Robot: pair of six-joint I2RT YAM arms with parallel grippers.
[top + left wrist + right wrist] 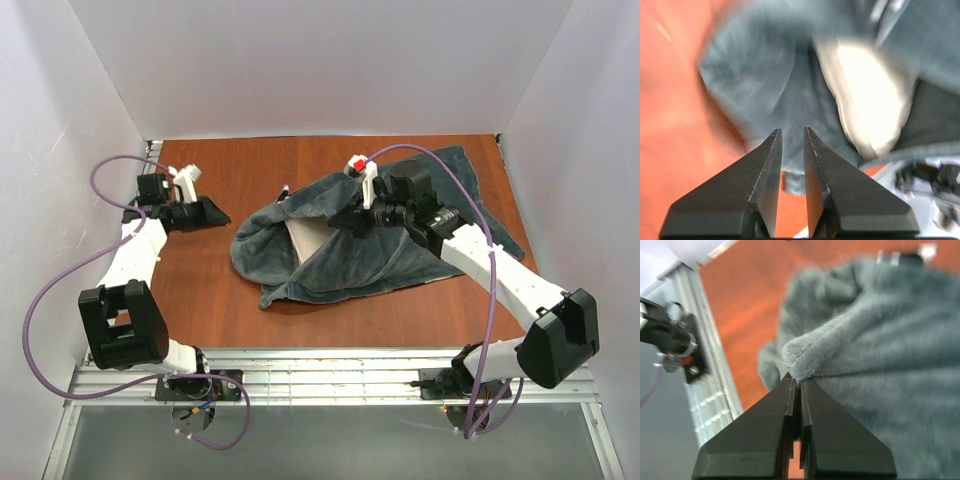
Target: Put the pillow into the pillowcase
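Note:
The grey-teal plush pillowcase (390, 250) lies across the right half of the brown table. The cream pillow (305, 242) shows through the case's open mouth at the left, mostly covered by the fabric. My right gripper (345, 222) is shut on the upper hem of the pillowcase (802, 357) and holds that edge up over the pillow. My left gripper (222, 213) hovers over bare table left of the case, jaws slightly apart and empty. In the blurred left wrist view the case (765, 90) and the pillow (867, 95) lie ahead of the fingers.
White walls enclose the table (200, 290) on three sides. A metal rail (330, 375) runs along the near edge with both arm bases. Purple cables loop beside each arm.

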